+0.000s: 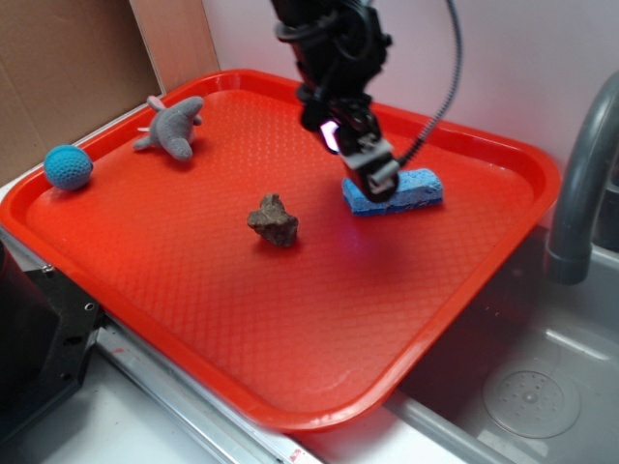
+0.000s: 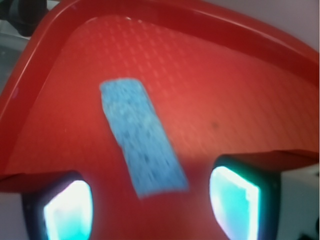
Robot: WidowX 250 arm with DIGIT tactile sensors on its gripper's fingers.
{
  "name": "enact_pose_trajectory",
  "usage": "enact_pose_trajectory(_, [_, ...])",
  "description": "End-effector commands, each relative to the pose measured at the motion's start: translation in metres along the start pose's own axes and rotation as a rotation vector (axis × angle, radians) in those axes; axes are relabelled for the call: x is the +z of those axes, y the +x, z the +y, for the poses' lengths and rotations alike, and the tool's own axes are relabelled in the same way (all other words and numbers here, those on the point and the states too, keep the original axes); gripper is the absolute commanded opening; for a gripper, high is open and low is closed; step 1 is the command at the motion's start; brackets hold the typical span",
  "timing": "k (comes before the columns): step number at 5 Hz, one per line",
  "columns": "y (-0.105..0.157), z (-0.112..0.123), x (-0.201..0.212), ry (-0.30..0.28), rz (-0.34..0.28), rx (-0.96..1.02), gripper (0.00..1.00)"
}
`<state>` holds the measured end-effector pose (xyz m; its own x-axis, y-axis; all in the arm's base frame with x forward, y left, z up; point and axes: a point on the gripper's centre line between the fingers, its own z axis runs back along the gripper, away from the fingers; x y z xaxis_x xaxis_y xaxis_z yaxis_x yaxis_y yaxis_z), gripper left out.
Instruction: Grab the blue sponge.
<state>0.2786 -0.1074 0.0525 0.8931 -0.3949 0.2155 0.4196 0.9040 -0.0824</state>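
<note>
The robot was at the approach step: its gripper [image 1: 379,182] hung low over the near end of the blue sponge [image 1: 406,189], apparently not yet closed on it. In the wrist view the two fingers [image 2: 67,207] stood wide apart at the bottom corners, glowing teal, with one end of the sponge lying in the gap between them and nothing held. I judged the next move to be a short descent so the pads straddled the sponge's narrow width, then a squeeze; the block ran at a slant to the fingers, so a small wrist turn might have been wanted first.

The sponge lay flat on the red tray [image 1: 290,396], toward its far right side, well beyond and to the right of the brown rock [image 1: 274,220]. It was a light blue, long rectangular block with a rough, pitted surface. It looked soft, so I expected it to give under the pads.
</note>
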Motion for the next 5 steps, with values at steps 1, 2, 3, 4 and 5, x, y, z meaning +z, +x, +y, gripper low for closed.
enact_pose_trajectory(1, [0.02, -0.009, -0.013, 0.016, -0.017, -0.048, 1.0])
enact_pose_trajectory(2, [0.019, -0.002, -0.02, 0.015, -0.006, -0.008, 0.85])
enact_pose_trajectory(3, [0.018, 0.0, -0.021, 0.018, -0.004, 0.005, 0.0])
enact_pose_trajectory(4, [0.017, -0.001, -0.02, 0.026, 0.004, 0.008, 0.0])
enact_pose_trajectory(5, [0.008, -0.003, 0.007, 0.067, 0.016, 0.073, 0.0])
